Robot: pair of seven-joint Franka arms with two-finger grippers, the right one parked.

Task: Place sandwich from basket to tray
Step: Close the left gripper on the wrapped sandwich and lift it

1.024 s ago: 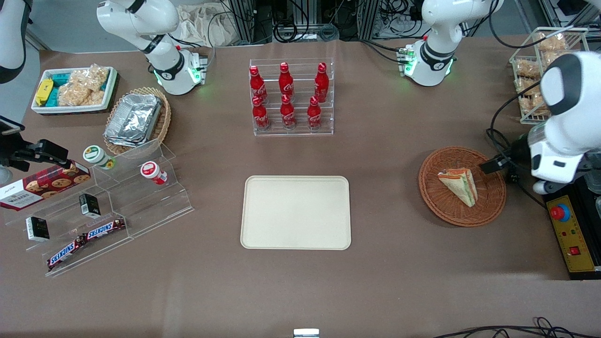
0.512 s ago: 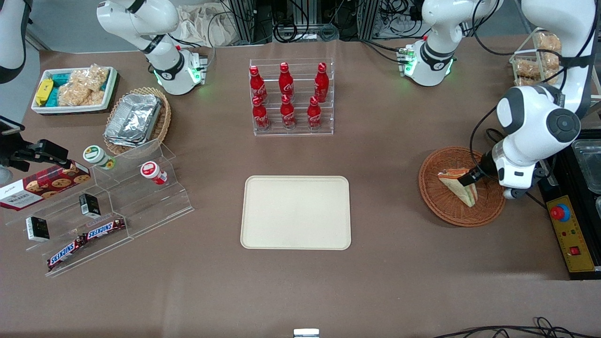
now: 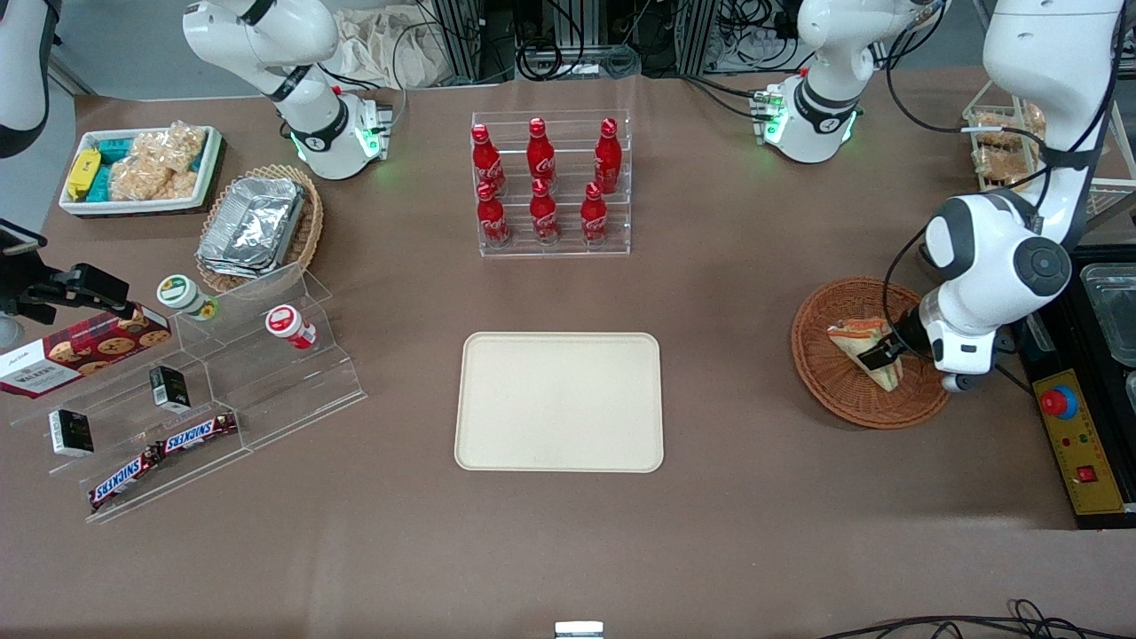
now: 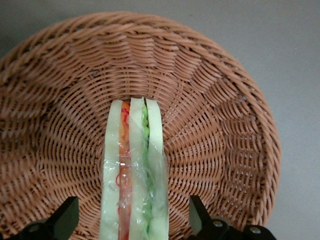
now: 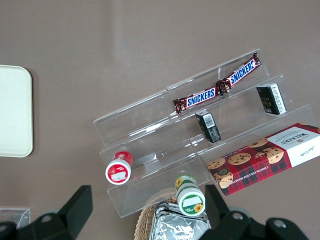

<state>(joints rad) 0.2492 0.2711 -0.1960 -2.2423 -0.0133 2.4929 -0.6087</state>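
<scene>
The task is sitting at its early stage: the wedge sandwich (image 3: 868, 352), wrapped in clear film, is lying in the round reddish-brown wicker basket (image 3: 825, 377) at the right of the front view, and nothing is resting yet on the cream-beige tray (image 3: 559, 401) at the centre of the frame. The left arm's gripper (image 3: 880, 353) is hanging low over the sandwich, around its middle. In the left wrist view the gripper (image 4: 134, 220) is showing its two fingers (image 4: 64, 219) spread wide, one on each side of the sandwich (image 4: 133, 170), with clear gaps between the pads and the bread faces, so nothing is being pinched. The sandwich is standing on edge in the basket (image 4: 220, 120), its orange, red and green filling layers facing the camera. Judging from this, the approach is looking nearly complete, while the closing of the fingers, the lift out of the basket, the carry toward the parked arm's end of the table, and the release on the tray are all remaining.
</scene>
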